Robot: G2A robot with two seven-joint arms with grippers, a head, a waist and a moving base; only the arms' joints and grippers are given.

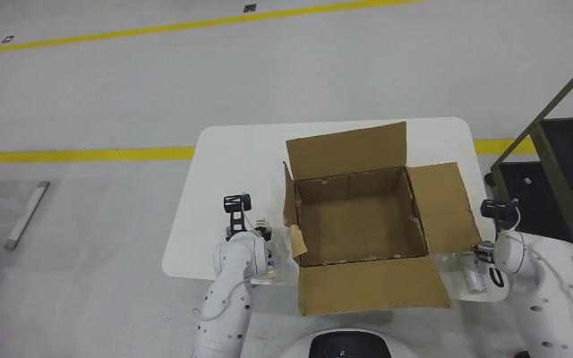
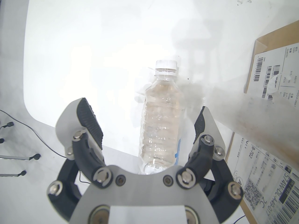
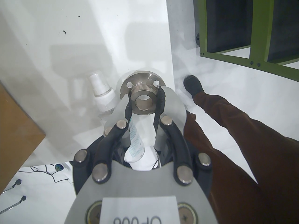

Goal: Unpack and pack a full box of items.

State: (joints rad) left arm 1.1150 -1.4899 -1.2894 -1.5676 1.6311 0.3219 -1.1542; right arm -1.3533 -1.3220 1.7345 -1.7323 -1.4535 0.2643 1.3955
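Note:
An open cardboard box (image 1: 358, 186) stands mid-table with its flaps spread and nothing visible inside. A clear plastic bottle with a white cap (image 2: 161, 117) lies on the white table (image 1: 233, 170), left of the box. My left gripper (image 2: 146, 124) is open and straddles the bottle, its pads clear of both sides. At the box's right front corner, my right gripper (image 3: 144, 107) is shut on the hub of a metal flange (image 3: 142, 87). A white spray bottle (image 3: 102, 94) lies just beside the flange. The spray bottle's body lies under the gripper.
A box flap with printed labels (image 2: 273, 71) reaches out close to the left gripper. The table's rounded front corners lie near both arms. A green metal frame (image 3: 254, 24) stands on the floor past the table's right edge. Bare tabletop stretches left of and behind the box.

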